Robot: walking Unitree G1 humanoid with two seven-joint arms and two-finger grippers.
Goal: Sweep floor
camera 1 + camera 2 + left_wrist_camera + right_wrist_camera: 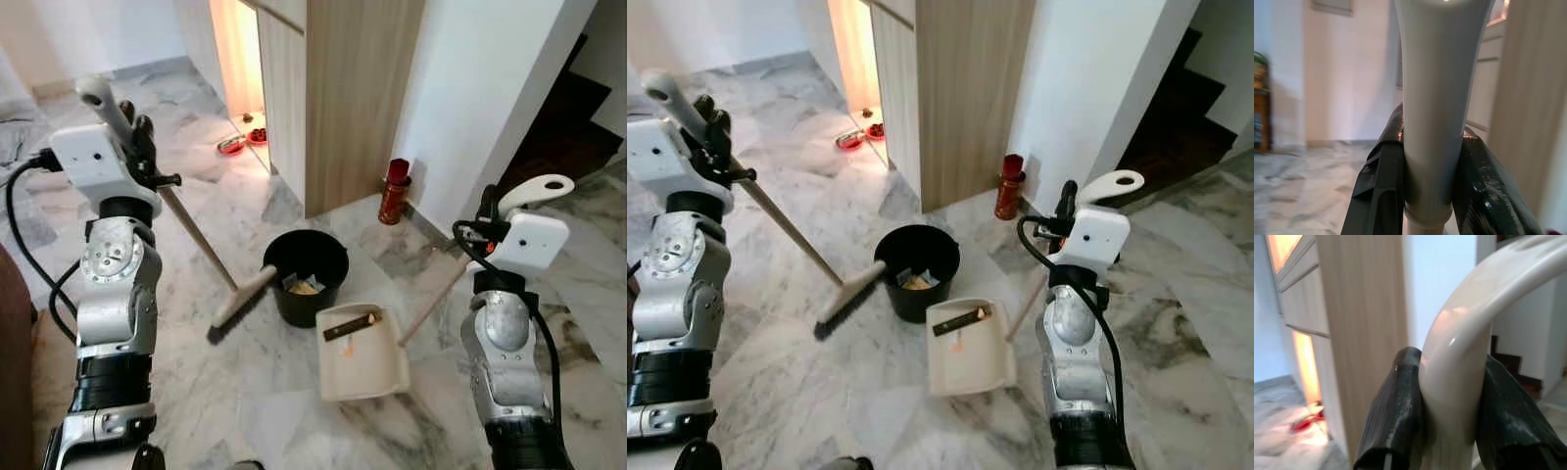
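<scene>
My left gripper [137, 132] is shut on the pale grip of a broom handle [1437, 98], high at the left. The wooden handle slants down to the broom head [240, 304], which is held off the marble floor, its end over the rim of a black bucket [306, 277]. My right gripper [487, 217] is shut on the cream curved handle of a dustpan [1459, 372]. The cream dustpan tray [361, 352] is held off the floor just in front of the bucket, with a dark stick-like piece and small orange bits [353, 325] in it. Scraps of litter [304, 286] sit inside the bucket.
A wooden cabinet [343, 98] stands behind the bucket, a white wall [490, 88] to its right. A red bottle [395, 192] stands at the wall's foot. Red pet bowls [240, 142] lie by the lit gap. Dark stairs [568, 117] are far right.
</scene>
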